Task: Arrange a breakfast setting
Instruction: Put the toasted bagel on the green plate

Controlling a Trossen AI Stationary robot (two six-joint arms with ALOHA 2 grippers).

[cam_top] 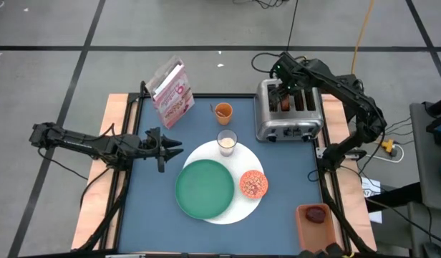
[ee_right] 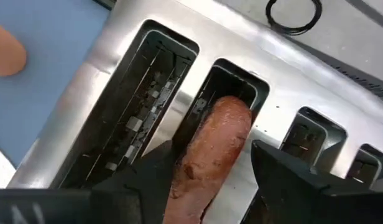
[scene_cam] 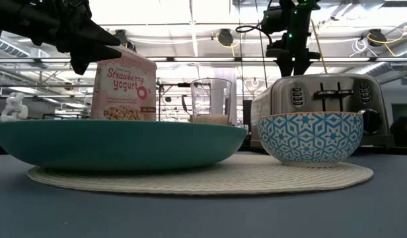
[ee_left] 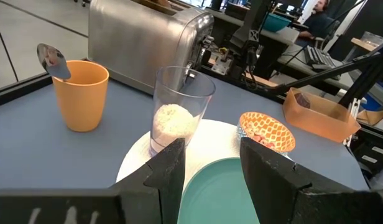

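My right gripper point(ee_right: 213, 186) is open above the silver toaster point(cam_top: 288, 115). Its fingers stand on either side of the brown bagel point(ee_right: 216, 143), which sticks up out of a toaster slot. My left gripper point(cam_top: 179, 147) is open and empty, above the table, left of the milk glass point(cam_top: 227, 142). The green plate point(cam_top: 205, 188), the small orange bowl point(cam_top: 253, 183) and the glass rest on the white disc point(cam_top: 231, 212). The orange cup point(cam_top: 223, 111) holds the metal spoon point(ee_left: 51, 57). The pink cereal box point(cam_top: 170, 93) stands at the far left. The dark-red fruit point(cam_top: 316, 213) lies in an orange tray.
The toaster takes up the table's far right corner, with several slots point(ee_right: 132, 118) on top. The orange tray point(cam_top: 315, 223) sits at the near right edge. Bare blue table point(cam_top: 152, 208) lies to the left of the plate.
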